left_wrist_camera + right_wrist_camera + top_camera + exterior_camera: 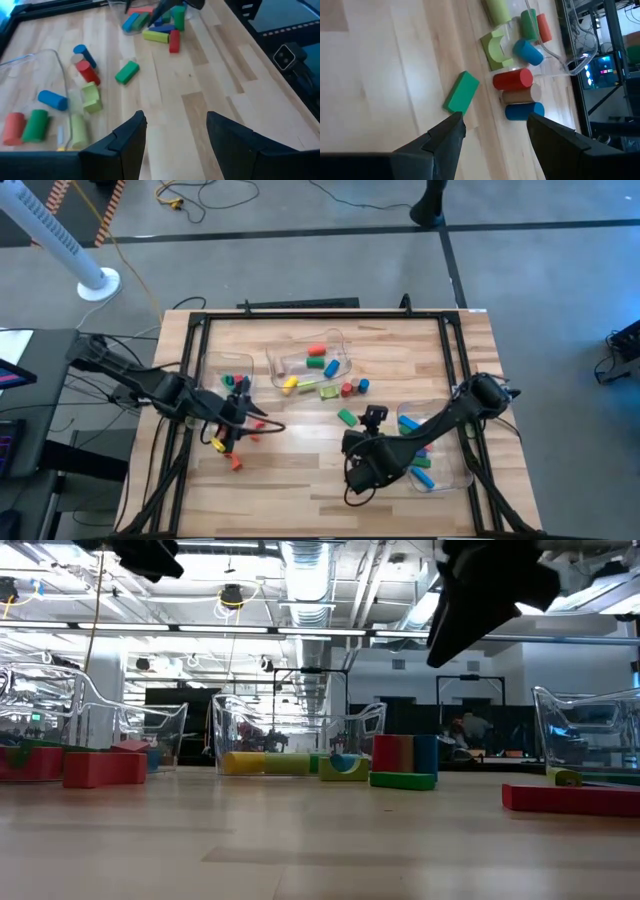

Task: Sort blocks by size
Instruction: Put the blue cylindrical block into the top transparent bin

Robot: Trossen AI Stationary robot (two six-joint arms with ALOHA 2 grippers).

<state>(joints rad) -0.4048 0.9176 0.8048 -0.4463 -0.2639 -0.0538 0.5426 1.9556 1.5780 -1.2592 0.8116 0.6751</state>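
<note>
A pale butcher-block worktop with a dark frame along its edges carries three clear plastic bins: one at centre rear, one toward the left and one at the right edge, each holding coloured blocks. Loose on the wood lie a green block, a red cylinder and a blue cylinder just beside each other, a light-green arch, and small red pieces at lower left.

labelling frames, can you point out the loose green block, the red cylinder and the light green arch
green block point(462, 91), right wrist view, middle of its top face
red cylinder point(513, 79), right wrist view, middle of its side
light green arch point(494, 49), right wrist view, inside its curve
</note>
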